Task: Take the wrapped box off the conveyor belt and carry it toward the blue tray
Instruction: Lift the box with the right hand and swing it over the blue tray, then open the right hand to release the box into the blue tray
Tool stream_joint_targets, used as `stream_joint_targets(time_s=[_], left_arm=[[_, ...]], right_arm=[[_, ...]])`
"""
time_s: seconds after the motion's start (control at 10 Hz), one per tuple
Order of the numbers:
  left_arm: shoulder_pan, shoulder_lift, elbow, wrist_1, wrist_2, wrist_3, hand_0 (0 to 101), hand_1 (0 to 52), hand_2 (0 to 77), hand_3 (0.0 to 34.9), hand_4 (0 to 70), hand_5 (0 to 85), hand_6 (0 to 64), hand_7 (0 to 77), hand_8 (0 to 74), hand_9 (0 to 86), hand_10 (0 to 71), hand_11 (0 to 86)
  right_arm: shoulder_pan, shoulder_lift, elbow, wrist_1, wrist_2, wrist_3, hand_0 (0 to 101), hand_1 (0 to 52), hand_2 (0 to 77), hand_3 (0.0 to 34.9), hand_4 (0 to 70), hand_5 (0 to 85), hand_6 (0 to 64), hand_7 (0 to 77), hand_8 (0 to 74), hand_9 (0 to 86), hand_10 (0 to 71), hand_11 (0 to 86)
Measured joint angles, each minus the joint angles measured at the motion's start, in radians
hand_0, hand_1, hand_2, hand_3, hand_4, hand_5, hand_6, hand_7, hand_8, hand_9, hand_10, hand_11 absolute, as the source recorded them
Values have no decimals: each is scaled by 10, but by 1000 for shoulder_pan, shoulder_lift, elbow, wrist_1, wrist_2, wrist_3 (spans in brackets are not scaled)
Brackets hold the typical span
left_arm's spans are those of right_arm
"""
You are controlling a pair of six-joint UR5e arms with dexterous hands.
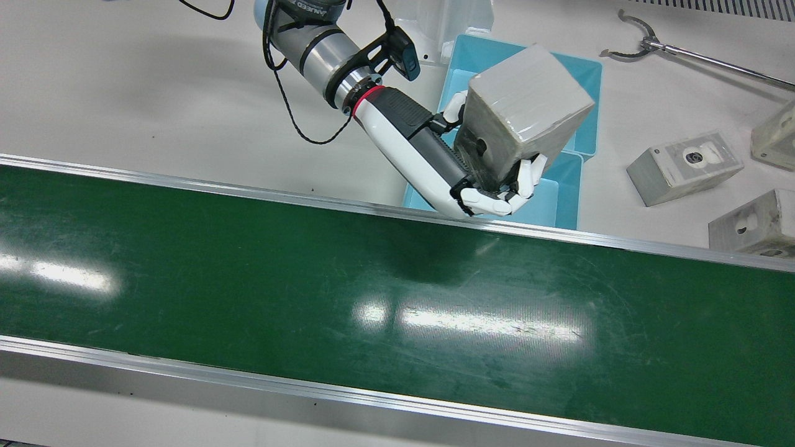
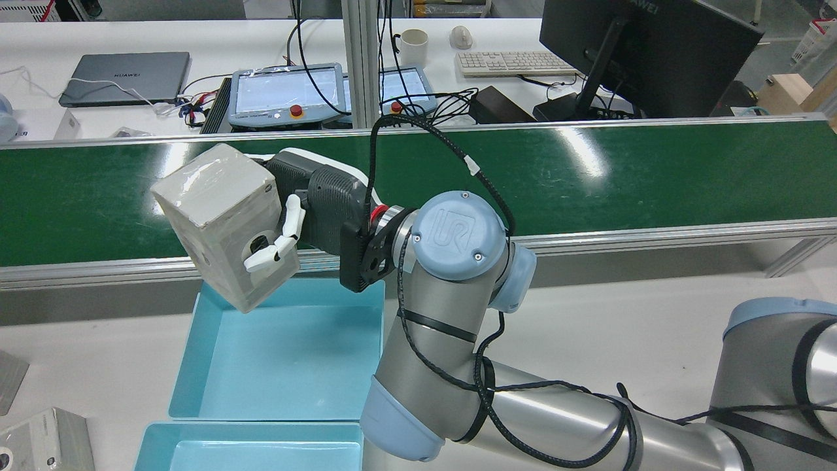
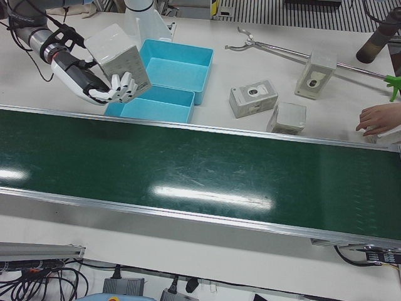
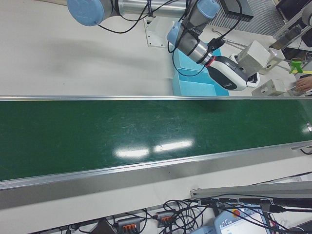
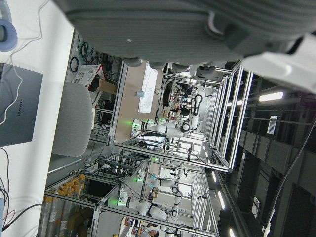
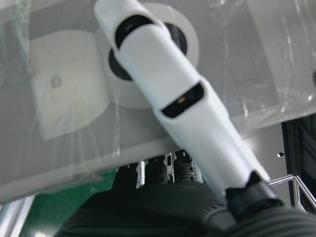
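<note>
The conveyor belt (image 1: 248, 279) is bare in all views; the pick is judged complete and the carry is the step in hand. Just past the belt's far rail, the right hand (image 1: 447, 167) holds the wrapped box (image 1: 528, 105) clear of every surface, tilted, one corner uppermost. The fingers (image 1: 525, 180) curl round the box's lower end, with an opposing digit pressed to the face on the robot's side; the right hand view confirms one finger lying flat on the film over a round printed mark. The grip takes one end only, so most of the box overhangs, and the film is glossy: slippage is judged the chief risk. Recommended: keep the wrist angle steady, move slowly, avoid a sudden stop. From above, the box sits over the blue tray (image 2: 281, 353) next to the belt, with a second blue tray (image 1: 490, 53) touching it on the robot's side, so little travel is judged to remain. Lower the box inside the tray walls and keep its low corner off the rim. Of the left hand a dark housing, fingertips and a white digit show in its own view. Other boxes (image 1: 683, 166) lie well apart on the table.
</note>
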Motion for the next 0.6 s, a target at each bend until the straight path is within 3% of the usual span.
stream_joint_targets(time_s=[0.1,0.2,0.3,0.4,0.5,0.6], left_arm=[[0,0,0,0,0,0,0,0,5,0,0,11,5,5,5,5,5,5],[0,0,0,0,0,0,0,0,5,0,0,11,5,5,5,5,5,5],[0,0,0,0,0,0,0,0,5,0,0,11,5,5,5,0,5,5],[0,0,0,0,0,0,0,0,5,0,0,11,5,5,5,0,5,5],[0,0,0,0,0,0,0,0,11,0,0,11,5,5,5,0,5,5],[0,0,0,0,0,0,0,0,11,0,0,11,5,5,5,0,5,5]], right_arm=[[-13,17,-19,3,-18,10,593,27,355,0,240,595,458,305,453,398,355,387],[-28,35,-30,5,-27,15,592,27,360,0,240,600,458,305,398,436,322,382],[-39,56,-42,6,-33,17,569,27,360,0,245,595,458,305,338,442,240,311],[-46,82,-63,7,-52,20,569,27,360,0,245,595,458,305,338,442,240,311],[-50,102,-81,8,-73,22,696,27,360,0,278,556,458,305,114,251,0,131],[-52,114,-94,9,-88,26,702,27,360,20,245,529,458,305,0,147,0,16]])
